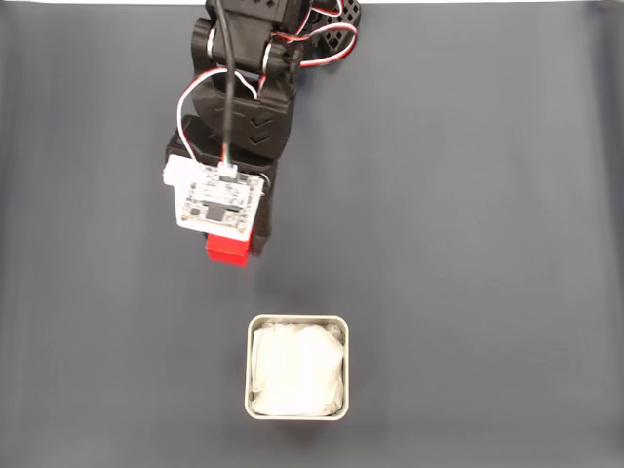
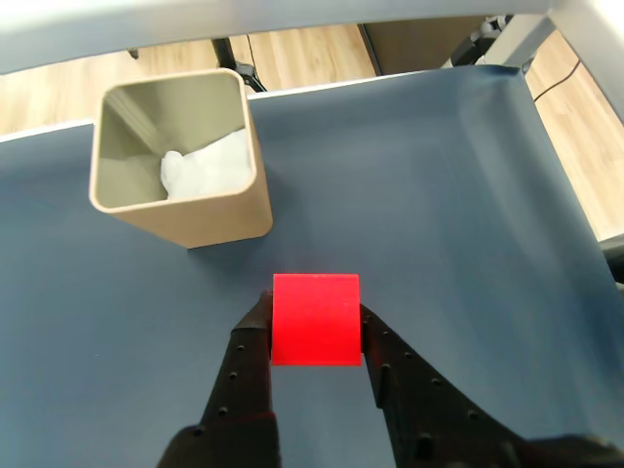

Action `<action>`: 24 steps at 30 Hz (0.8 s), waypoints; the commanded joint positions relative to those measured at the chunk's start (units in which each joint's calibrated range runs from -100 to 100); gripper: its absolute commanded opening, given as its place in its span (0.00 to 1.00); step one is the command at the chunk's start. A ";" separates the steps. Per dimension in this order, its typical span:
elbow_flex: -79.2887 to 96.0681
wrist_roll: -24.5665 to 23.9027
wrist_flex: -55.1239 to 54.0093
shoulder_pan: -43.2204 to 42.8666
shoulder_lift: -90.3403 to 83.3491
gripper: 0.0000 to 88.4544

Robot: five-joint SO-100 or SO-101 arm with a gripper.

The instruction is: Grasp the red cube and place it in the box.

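The red cube [image 2: 314,319] sits squeezed between my two black fingers [image 2: 252,361] in the wrist view; the gripper [image 2: 314,327] is shut on it. In the fixed view the cube [image 1: 225,251] pokes out below the arm's white circuit board, and the gripper [image 1: 234,246] is mostly hidden under the wrist. The box [image 1: 296,321], a square tin with a pale rim and white wrinkly lining, stands below and a little right of the cube there. In the wrist view the box [image 2: 210,219] is ahead at upper left, apart from the cube.
A dark grey mat [image 1: 468,224] covers the table. In the wrist view the mat's edge [image 2: 546,127] runs along the right, with wooden floor [image 2: 292,54] and furniture legs beyond the far edge. The black arm [image 1: 244,88] reaches in from the top of the fixed view.
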 commanded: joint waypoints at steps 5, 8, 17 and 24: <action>-8.02 0.05 0.87 -3.27 -0.94 0.04; -10.67 0.20 0.87 -4.48 0.10 0.04; -19.79 0.10 1.53 -8.60 4.61 0.04; -26.45 -0.15 2.35 -11.09 8.77 0.04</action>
